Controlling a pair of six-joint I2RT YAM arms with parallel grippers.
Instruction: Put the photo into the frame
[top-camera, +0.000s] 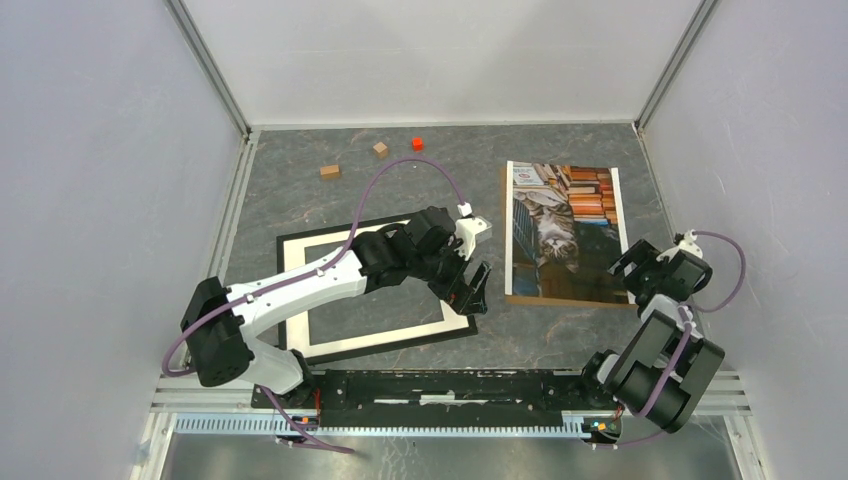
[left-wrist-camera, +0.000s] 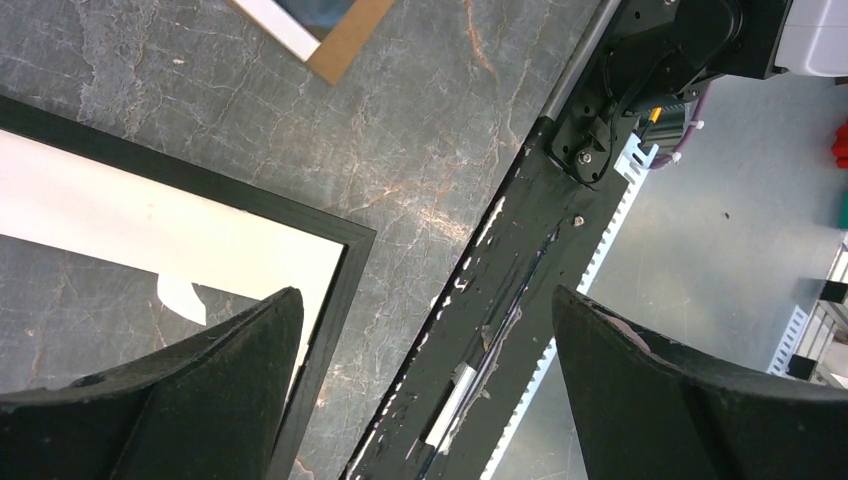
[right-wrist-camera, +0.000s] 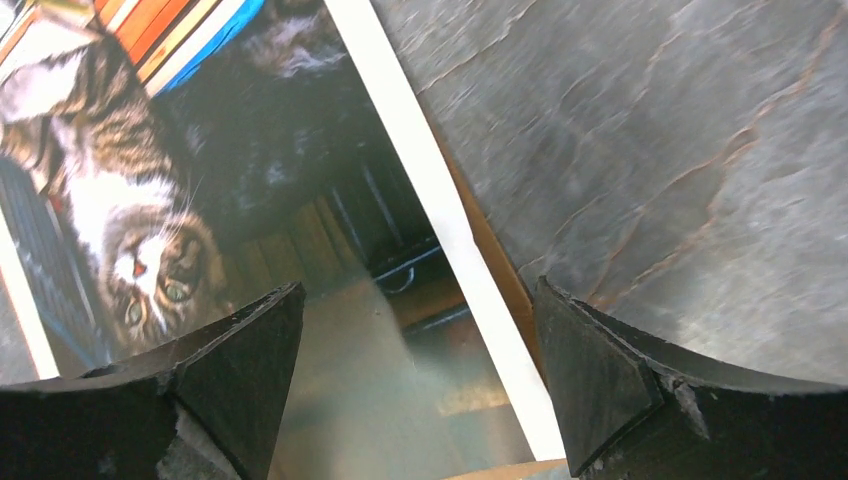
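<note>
The frame, black and thin-edged with a white mat inside, lies flat at the left centre of the table. Its corner shows in the left wrist view. The photo, a cat among books on a brown backing, lies flat to the right of the frame, apart from it. My left gripper hovers open over the frame's near right corner, nothing between its fingers. My right gripper stands open over the photo's near right edge, the white border running between its fingers.
Two small wooden blocks and a red one sit near the back of the table. The black base rail runs along the near edge. Grey walls close in both sides and the back.
</note>
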